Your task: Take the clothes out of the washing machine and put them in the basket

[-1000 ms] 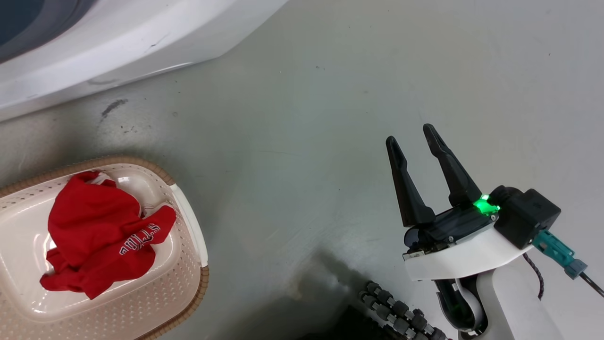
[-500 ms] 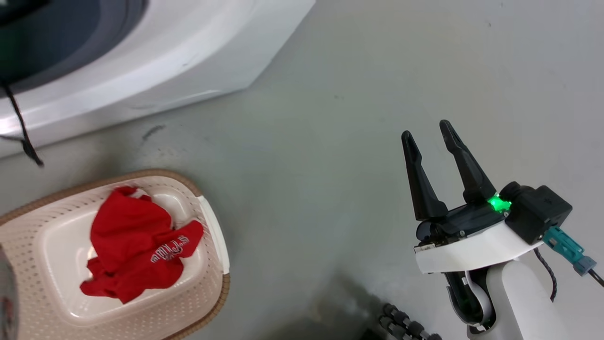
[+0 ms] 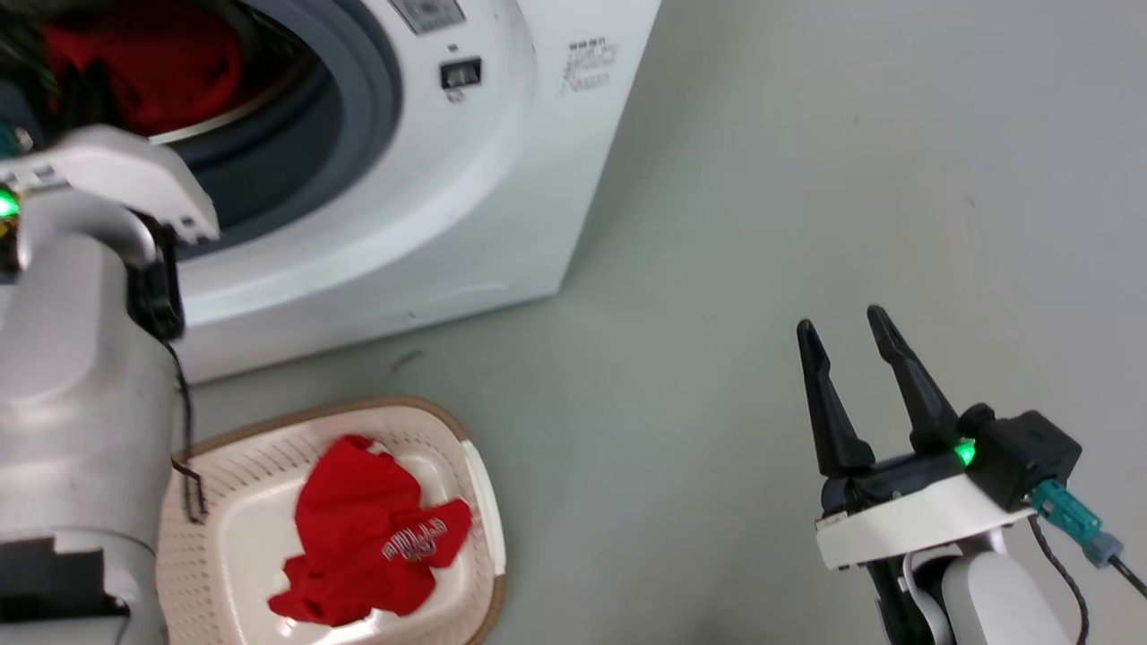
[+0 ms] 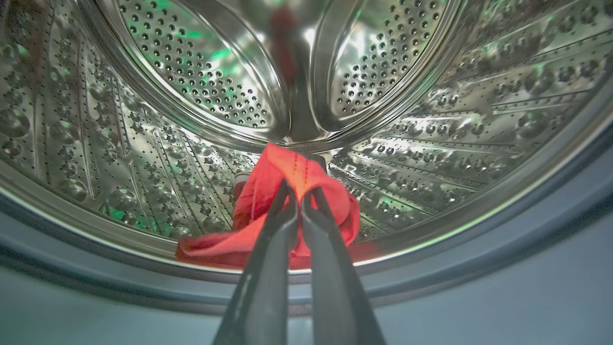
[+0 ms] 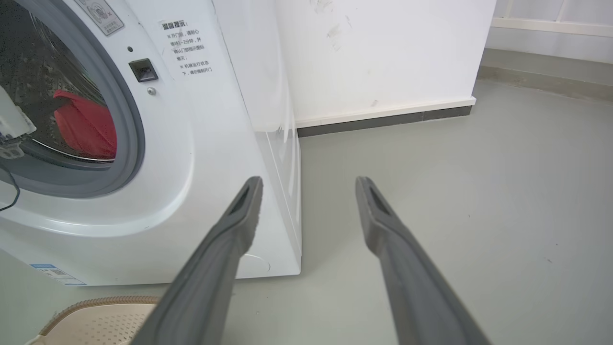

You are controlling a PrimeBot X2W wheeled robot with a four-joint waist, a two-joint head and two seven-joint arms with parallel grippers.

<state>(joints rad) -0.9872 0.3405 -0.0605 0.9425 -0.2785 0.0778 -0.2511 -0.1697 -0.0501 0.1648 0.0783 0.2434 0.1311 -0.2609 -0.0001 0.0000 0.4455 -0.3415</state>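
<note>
Overhead, the head view shows a smooth grey-green floor (image 3: 717, 269) with faint scuffs. The washing machine (image 3: 430, 206), a glossy white cabinet with a rounded front, occupies 10 to 12 o'clock. Its grey rubber seal (image 3: 358, 98) rings the open port. The basket (image 3: 358, 408) stands on the floor at 7 o'clock, just in front of the machine. It is cream perforated plastic, rounded-rectangular, with a brown rim. Inside it lies the lettered garment (image 3: 358, 528), bright red and crumpled, white lettering facing up. The left arm (image 3: 81, 385), a pale grey forearm, rises at 9 o'clock toward the port. The right gripper (image 3: 839, 318) is at 4 o'clock above bare floor, well apart from basket and machine. Its dark tapered fingers stand apart with nothing between them.

In the left wrist view, the drum (image 4: 431, 143) is polished perforated steel with green reflections. The left gripper (image 4: 300, 189) sits at centre, fingers drawn nearly together and pinching a fold of the second garment (image 4: 268, 201). This bright red cloth peaks at the fingertips and trails toward 7 o'clock onto the drum's front lip.

In the right wrist view, a white scuffed wall (image 5: 383, 48) stands at 12 to 1 o'clock, with a dark baseboard (image 5: 383, 120) below it. The machine is at 9 to 10 o'clock and carries a printed sticker (image 5: 187, 48). The second garment shows red through the port at 9 o'clock. A basket corner shows at 7 o'clock.
</note>
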